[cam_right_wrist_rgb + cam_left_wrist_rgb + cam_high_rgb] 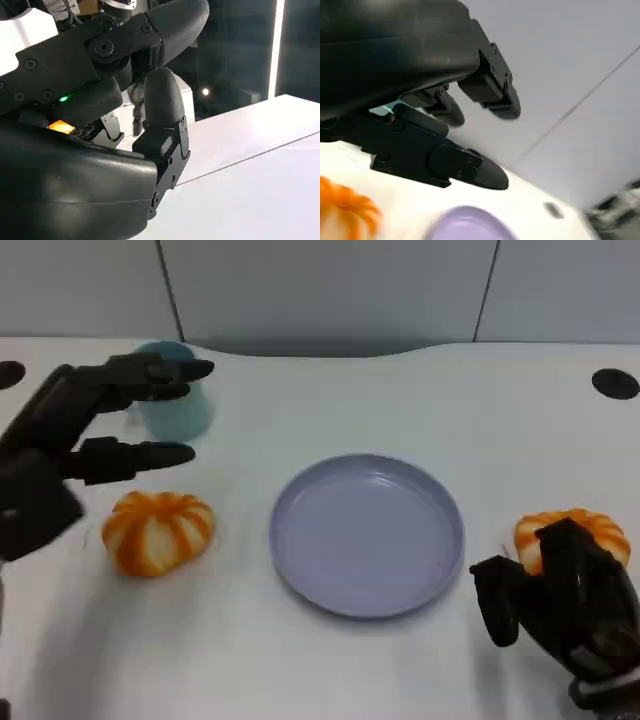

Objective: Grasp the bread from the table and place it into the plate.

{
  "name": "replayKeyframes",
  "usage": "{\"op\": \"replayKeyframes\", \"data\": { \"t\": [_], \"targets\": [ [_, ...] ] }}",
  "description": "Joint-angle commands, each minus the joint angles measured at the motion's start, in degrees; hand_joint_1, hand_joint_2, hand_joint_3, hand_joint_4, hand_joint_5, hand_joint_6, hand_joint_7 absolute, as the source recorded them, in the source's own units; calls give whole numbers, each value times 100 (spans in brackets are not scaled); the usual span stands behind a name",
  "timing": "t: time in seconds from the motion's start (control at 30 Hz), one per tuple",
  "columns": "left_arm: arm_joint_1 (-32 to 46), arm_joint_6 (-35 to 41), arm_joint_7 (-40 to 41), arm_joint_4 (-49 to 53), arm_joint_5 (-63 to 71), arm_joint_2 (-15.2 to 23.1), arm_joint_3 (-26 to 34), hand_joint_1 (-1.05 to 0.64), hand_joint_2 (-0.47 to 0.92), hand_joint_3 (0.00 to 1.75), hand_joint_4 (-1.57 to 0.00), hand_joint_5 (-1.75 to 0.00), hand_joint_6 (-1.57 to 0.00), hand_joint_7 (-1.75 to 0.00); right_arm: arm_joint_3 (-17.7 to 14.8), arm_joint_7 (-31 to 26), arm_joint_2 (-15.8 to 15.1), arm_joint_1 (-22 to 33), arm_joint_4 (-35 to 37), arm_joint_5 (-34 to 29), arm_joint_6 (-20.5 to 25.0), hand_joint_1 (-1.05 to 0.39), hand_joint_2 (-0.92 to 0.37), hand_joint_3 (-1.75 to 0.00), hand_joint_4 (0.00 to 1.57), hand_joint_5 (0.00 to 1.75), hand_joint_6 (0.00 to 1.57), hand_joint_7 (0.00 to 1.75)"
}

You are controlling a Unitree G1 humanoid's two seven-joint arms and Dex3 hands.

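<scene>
In the head view the right hand (pixel 560 605) covers the near part of the bread (pixel 572 532) beside it, so whether the fingers touch that bread cannot be told, and the hand itself is cut off by the picture's lower right corner. The left hand (pixel 75 440) hides part of the blue cup (pixel 178 408) behind it and runs off the left edge. In the left wrist view the other bread (pixel 347 215) and the plate (pixel 470 225) are blurred and cut by the lower edge.

A white table (pixel 400 390) stands against pale grey wall panels (pixel 330 290) split by thin dark seams.
</scene>
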Motion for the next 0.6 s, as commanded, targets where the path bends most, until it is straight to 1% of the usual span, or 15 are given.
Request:
{"op": "replayKeyframes", "data": {
  "t": [0.03,0.07,0.1,0.13,0.2,0.23,0.3,0.37,0.43,0.53,0.57,0.6],
  "targets": [
    [-331,395,1061,424,781,234,-691,-88,92,9,-25,-1,-32,0,-52,73,3,-3,-2,22,-250,-37,-86,-1,87,175,64,175],
    [-367,428,1189,481,844,247,-787,-89,92,10,-23,-1,-31,0,-52,78,5,-6,-2,17,-285,-37,-86,-2,87,175,64,175],
    [-467,734,1448,645,1082,199,-1020,-89,92,11,-23,0,-30,0,-62,47,44,17,-57,26,-378,-38,-87,-2,87,175,64,175],
    [-554,1011,1655,793,1264,149,-1219,-96,92,12,-9,0,-21,0,-64,-1,82,51,-122,38,-416,-37,-85,-1,87,175,66,175],
    [-692,1486,1877,1048,1459,42,-1499,-100,92,13,-2,0,-16,0,-25,-70,98,107,-220,59,-263,-37,-84,-1,88,175,66,174],
    [-722,1587,1918,1110,1468,16,-1567,-101,92,13,-1,0,-13,0,-2,-93,92,129,-253,60,-169,-35,-84,0,88,175,66,174],
    [-758,1894,2039,1255,1501,-92,-1695,-102,92,14,0,0,-12,0,67,-105,34,165,-322,14,-12,-36,-84,0,88,175,65,175],
    [-778,2203,2070,1362,1506,-200,-1797,-102,92,14,0,0,-12,0,69,-48,10,155,-305,-1,-49,-37,-84,-1,88,175,66,175],
    [-785,2449,2074,1430,1513,-285,-1889,-103,92,16,0,0,-14,-2,31,-4,21,123,-222,-13,-254,-39,-85,-1,88,175,67,175],
    [-768,2761,2089,1500,1512,-401,-1996,-105,92,16,-5,-3,-18,-5,68,-100,59,227,-397,-8,-217,-37,-85,-1,87,175,65,175],
    [-753,2850,2125,1519,1532,-436,-2042,-105,92,15,-4,-39,-12,-25,81,-131,73,271,-465,-10,-223,-37,-84,0,87,175,65,175],
    [-736,2950,2140,1541,1564,-469,-2096,-105,92,15,-2,-93,-6,-50,83,-131,99,306,-522,22,-193,-37,-84,0,86,175,65,175]
  ]
}}
